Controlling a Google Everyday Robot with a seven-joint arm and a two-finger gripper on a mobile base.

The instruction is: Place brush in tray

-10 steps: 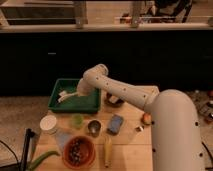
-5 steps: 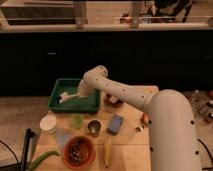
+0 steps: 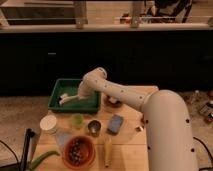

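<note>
The green tray (image 3: 56, 94) sits at the back left of the wooden table. The whitish brush (image 3: 66, 98) lies inside it, its head toward the tray's left side and its handle toward the right. My white arm reaches from the lower right over the tray. The gripper (image 3: 81, 95) is at the handle end of the brush, low inside the tray.
In front of the tray stand a white cup (image 3: 48, 123), a small green cup (image 3: 76, 120), a metal cup (image 3: 94, 127) and a blue item (image 3: 115, 124). An orange-brown bowl (image 3: 79, 150), a yellow corn-like item (image 3: 107, 150) and a long green vegetable (image 3: 42, 160) lie near the front edge.
</note>
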